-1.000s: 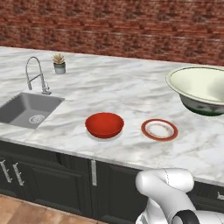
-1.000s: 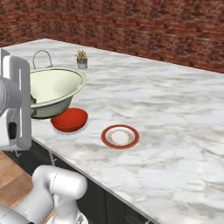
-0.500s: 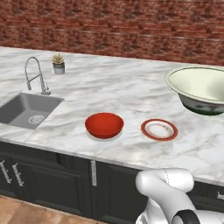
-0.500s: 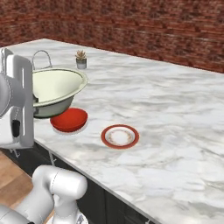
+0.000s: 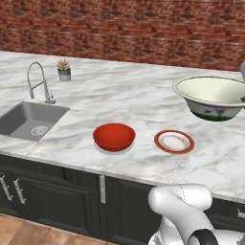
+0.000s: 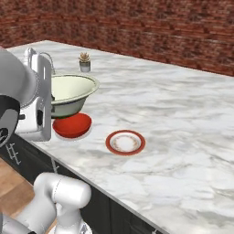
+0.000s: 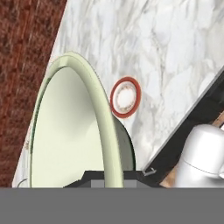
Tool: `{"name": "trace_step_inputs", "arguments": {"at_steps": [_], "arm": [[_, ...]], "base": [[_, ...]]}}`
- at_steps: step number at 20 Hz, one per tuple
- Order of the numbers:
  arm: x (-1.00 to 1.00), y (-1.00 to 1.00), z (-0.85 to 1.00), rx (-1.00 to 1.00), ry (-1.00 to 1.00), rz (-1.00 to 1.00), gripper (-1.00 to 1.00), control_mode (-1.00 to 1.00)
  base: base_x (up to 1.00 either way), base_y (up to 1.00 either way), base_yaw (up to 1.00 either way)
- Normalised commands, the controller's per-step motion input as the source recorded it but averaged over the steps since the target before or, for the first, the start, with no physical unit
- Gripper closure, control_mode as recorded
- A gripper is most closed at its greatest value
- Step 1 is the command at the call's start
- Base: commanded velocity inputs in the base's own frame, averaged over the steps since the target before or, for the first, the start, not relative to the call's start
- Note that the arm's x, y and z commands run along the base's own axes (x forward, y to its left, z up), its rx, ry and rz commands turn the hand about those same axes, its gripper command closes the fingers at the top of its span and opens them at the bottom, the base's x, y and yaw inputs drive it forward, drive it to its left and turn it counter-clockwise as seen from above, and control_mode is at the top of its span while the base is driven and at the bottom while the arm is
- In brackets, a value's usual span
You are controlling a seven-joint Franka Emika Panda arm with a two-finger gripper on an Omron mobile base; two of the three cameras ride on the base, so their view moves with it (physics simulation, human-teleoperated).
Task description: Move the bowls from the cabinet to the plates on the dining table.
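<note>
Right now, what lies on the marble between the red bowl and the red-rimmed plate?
Nothing: bare marble separates the red bowl from the red-rimmed plate in the left base view.

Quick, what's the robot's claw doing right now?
Gripper: closed on the rim of the cream-white bowl, holding it up above the marble top.

Cream bowl (image 5: 213, 97) aloft — red bowl (image 5: 114, 136) beside red-rimmed plate (image 5: 174, 141).
</note>
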Motion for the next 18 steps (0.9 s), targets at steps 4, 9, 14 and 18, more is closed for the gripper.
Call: {"name": "trace_step_inputs", "arguments": {"at_steps": [4,9,14,18], "arm": [[0.54,-0.02,-0.31,0.0,0.09,0.08,1.0,-1.0],[0.47,-0.11,-0.36,0.0,0.04,0.11,1.0,-1.0],[0.35,-0.19,-0.39,-0.01,0.01,0.1,1.0,-1.0],[0.38,-0.19,-0.43,-0.03,0.0,0.1,1.0,-1.0]], "base": [[0.0,0.0,0.0],[0.0,0.0,0.0],[0.0,0.0,0.0],[0.0,0.0,0.0]]}}
